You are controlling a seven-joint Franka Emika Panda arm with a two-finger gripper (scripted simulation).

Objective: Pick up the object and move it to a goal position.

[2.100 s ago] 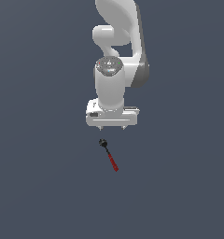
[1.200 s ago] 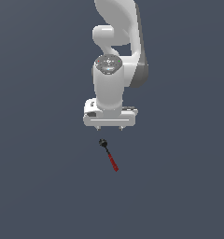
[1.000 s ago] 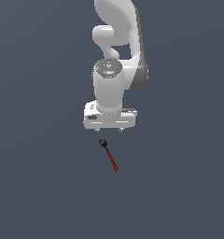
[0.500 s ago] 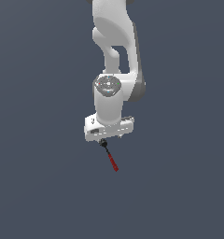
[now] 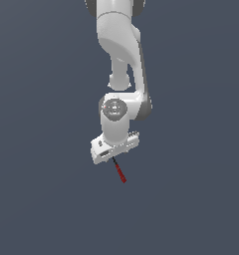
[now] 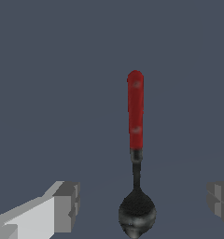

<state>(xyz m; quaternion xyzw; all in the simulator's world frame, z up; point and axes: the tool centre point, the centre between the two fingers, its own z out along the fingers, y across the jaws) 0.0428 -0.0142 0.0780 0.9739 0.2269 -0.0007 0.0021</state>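
The end effector (image 6: 141,205) is hanging wide open right over the tool (image 6: 136,154), gripping nothing. The tool is lying flat on the surface (image 5: 42,199), black head between the fingers (image 6: 62,205), probably so they're lining up to pinch the thin neck.

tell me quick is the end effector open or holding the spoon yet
End effector: open, holding nothing; its fingers sit apart on either side of the spoon head.

The table (image 5: 42,199) is a plain, dark grey-blue surface filling both views. One thing lies directly on it: the object (image 6: 135,154), a thin tool with a red handle and a rounded black head.
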